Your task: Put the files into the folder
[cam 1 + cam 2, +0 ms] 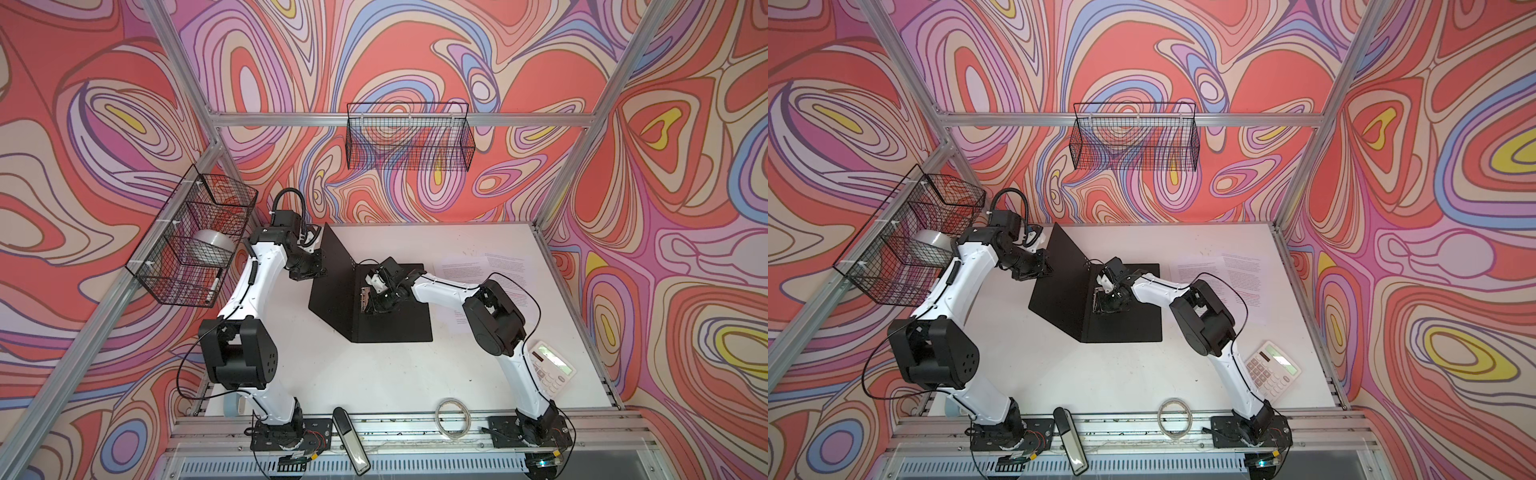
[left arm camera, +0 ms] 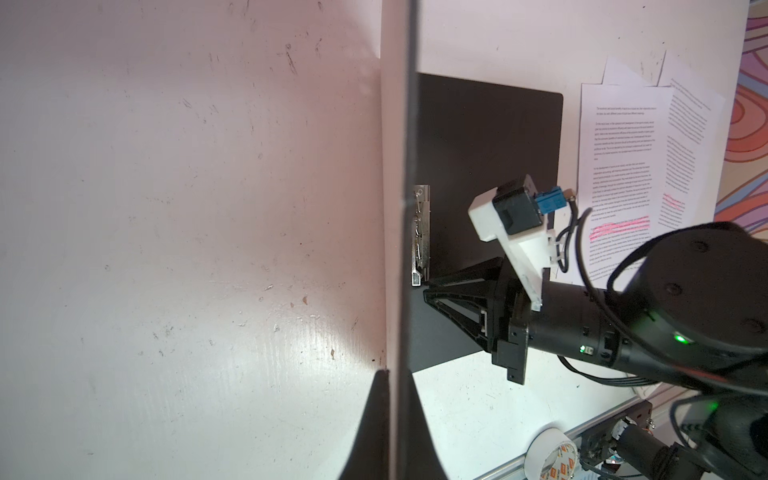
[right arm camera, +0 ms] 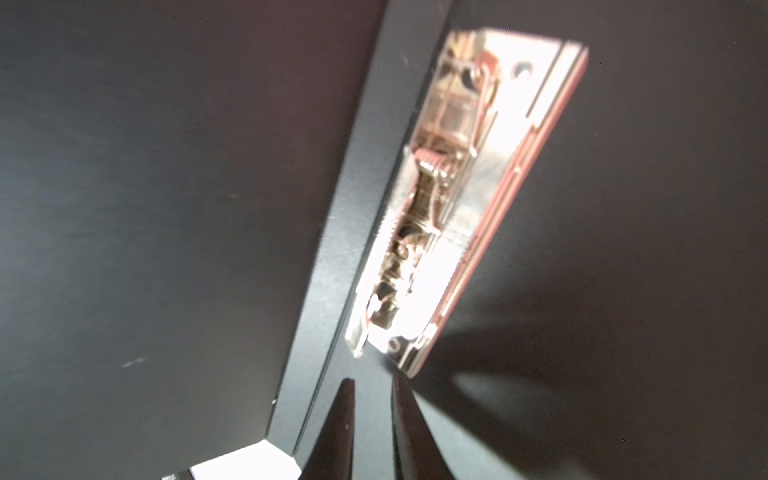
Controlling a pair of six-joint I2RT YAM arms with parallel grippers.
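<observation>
Centrally on the tabletop (image 1: 353,374) the folder (image 1: 395,320) lies open, black inside up. One cover is flat, the other stands raised toward the far left corner. The widest bare surface runs between the flat cover's near edge and the tabletop's near edge. More bare surface lies left of the raised cover.

The files (image 1: 461,270) lie overlapped between the flat cover's right edge and the tabletop's right edge. They sit just beside the folder with a thin strip of bare surface between, and the right arm partly covers them. A calculator (image 1: 552,368) sits by the near right corner, well apart from the folder.

The left end effector (image 2: 395,374) is clamped on the free edge of the raised cover, which shows edge-on between its fingers. The right end effector (image 3: 372,380) reaches over the flat cover to the metal clip (image 3: 457,187) at the spine. Its jaws stand a narrow gap apart with nothing between them, tips right at the clip's end.
</observation>
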